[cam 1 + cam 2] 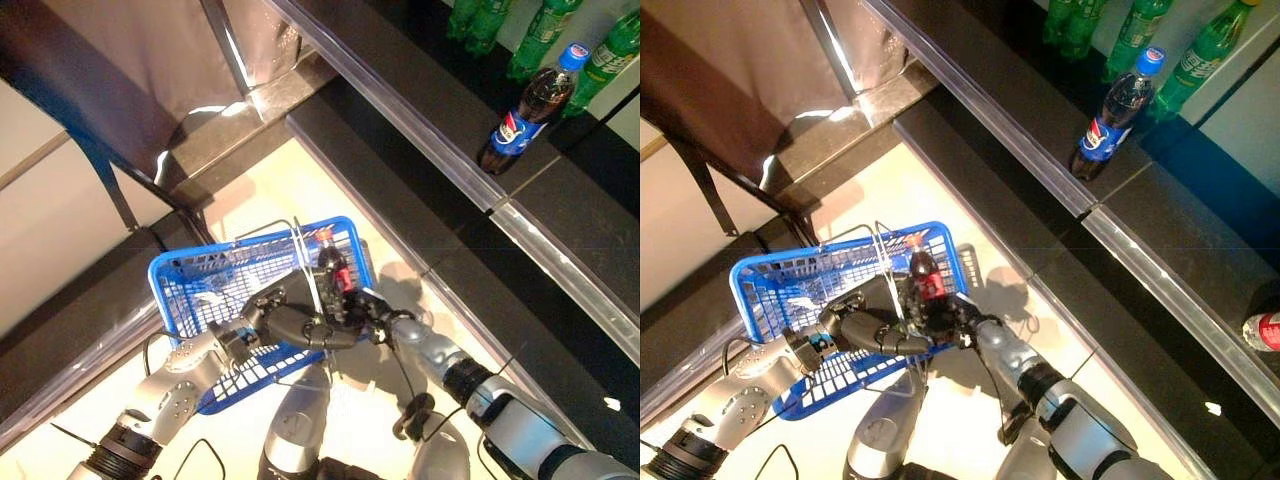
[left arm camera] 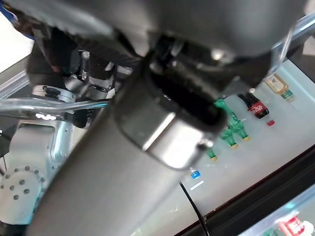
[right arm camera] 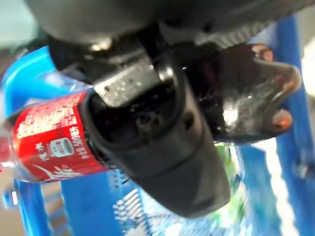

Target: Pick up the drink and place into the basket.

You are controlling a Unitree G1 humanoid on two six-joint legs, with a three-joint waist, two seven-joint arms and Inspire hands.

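The robot's left arm reaches up from the lower left, its dark left hand (image 1: 290,322) lying at the near rim of a blue wire basket (image 1: 200,275), where the basket's metal handles (image 1: 305,262) rise. Its fingers grip a handle, though the hand's bulk hides them in the head views, and the left wrist view is filled by the hand's own casing, with only a blurred strip of metal rod beside it.

Just to the right, the right arm comes in from the lower right with its forearm angled toward the basket. The right hand (image 1: 945,312) is clenched around the drink (image 1: 924,278), a dark cola bottle with a red label and red cap, held roughly upright over the basket's right end, cap uppermost. The right wrist view shows the thumb and fingers wrapped across the bottle's middle, its red label (image 3: 49,135) showing past them with blue mesh behind. The bottle's base shows past the hand, but whether it touches the basket floor is unclear.

Farther right, a blue-labelled cola bottle (image 1: 526,112) stands on a dark shelf (image 1: 420,110), with green bottles (image 1: 1140,30) cut off at the top edge.
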